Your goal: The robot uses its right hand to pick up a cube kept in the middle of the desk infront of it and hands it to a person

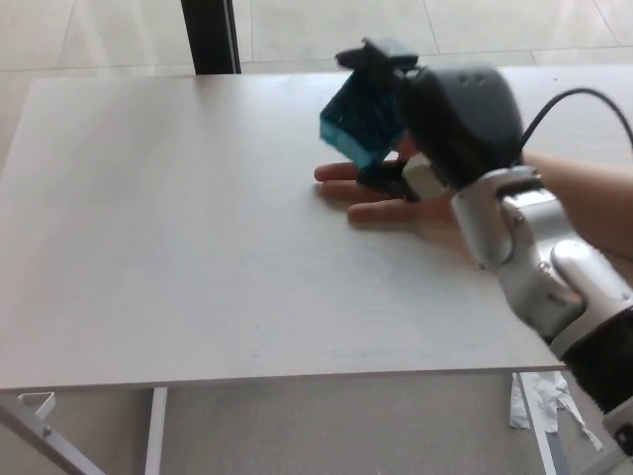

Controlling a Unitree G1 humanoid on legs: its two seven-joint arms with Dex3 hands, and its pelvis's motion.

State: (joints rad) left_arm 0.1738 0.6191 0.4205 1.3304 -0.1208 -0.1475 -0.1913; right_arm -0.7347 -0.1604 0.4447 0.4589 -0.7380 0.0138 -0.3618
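Overhead, the robot's right hand is pinching a translucent blue cube above the person's open palm; lowering it squarely before loosening the fingers looks wisest.

A dark vertical post stands behind the far edge of the desk, left of centre, on a pale tiled floor. Crumpled white paper lies on the floor below the near right corner. A white leg shows under the near edge.
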